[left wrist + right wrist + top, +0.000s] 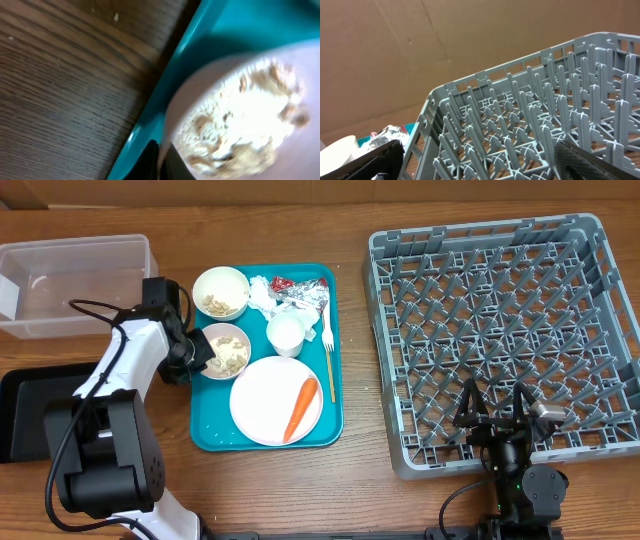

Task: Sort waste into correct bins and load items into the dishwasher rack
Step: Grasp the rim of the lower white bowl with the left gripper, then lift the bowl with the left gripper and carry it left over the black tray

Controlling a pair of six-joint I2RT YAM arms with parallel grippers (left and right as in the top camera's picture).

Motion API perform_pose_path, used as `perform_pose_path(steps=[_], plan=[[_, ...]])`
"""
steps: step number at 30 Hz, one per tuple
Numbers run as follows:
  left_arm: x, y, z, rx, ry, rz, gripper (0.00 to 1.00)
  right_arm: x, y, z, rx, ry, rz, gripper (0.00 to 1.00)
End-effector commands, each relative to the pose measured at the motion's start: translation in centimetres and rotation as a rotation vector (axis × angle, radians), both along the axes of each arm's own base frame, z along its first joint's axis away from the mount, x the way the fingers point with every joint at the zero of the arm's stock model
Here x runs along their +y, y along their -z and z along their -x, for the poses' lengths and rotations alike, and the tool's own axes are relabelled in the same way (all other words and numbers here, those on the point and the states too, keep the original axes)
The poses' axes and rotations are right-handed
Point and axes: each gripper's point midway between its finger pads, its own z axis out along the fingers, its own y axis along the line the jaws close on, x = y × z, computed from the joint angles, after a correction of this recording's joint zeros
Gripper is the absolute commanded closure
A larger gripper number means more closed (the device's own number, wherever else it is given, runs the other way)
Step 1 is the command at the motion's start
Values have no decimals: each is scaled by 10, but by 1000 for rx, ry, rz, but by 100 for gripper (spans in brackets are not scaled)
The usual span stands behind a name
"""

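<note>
My left gripper (pixel 198 352) is shut on the left rim of a small white bowl (pixel 225 352) holding beige food bits (pixel 240 125). In the left wrist view the two black fingers (pixel 148 161) pinch that rim from either side, by the edge of the teal tray (pixel 150 115). A second bowl (pixel 221 292), a cup (pixel 286 334), a fork (pixel 328 345), napkins (pixel 262 292) and a foil wrapper (pixel 303 292) lie on the tray. The plate (pixel 262 405) carries the carrot (pixel 300 408). My right gripper (pixel 497 415) hangs open over the front of the grey dishwasher rack (pixel 510 330).
The clear tub (pixel 75 285) stands at the back left and the black tray (pixel 25 415) at the front left, partly under my left arm. The right wrist view shows rack pegs (pixel 530 125) and the foil wrapper (pixel 387 135) beyond the rack wall.
</note>
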Motion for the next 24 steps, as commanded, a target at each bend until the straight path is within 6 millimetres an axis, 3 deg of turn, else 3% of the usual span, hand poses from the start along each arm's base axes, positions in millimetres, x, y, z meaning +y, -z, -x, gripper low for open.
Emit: perform_pose_path(steps=[1, 11, 18, 19, 24], plan=[[2, -11, -9, -10, 11, -5, 96, -1, 1, 0, -6, 5, -4, 0], [3, -57, -26, -37, 22, -9, 96, -1, 1, 0, -6, 5, -4, 0], [7, -109, -47, -111, 25, -21, 96, -1, 1, 0, -6, 5, -4, 0], [11, -124, -54, -146, 17, -25, 96, -1, 1, 0, -6, 5, -4, 0], [30, -156, -66, -222, -26, -36, 96, -1, 1, 0, -6, 5, -4, 0]])
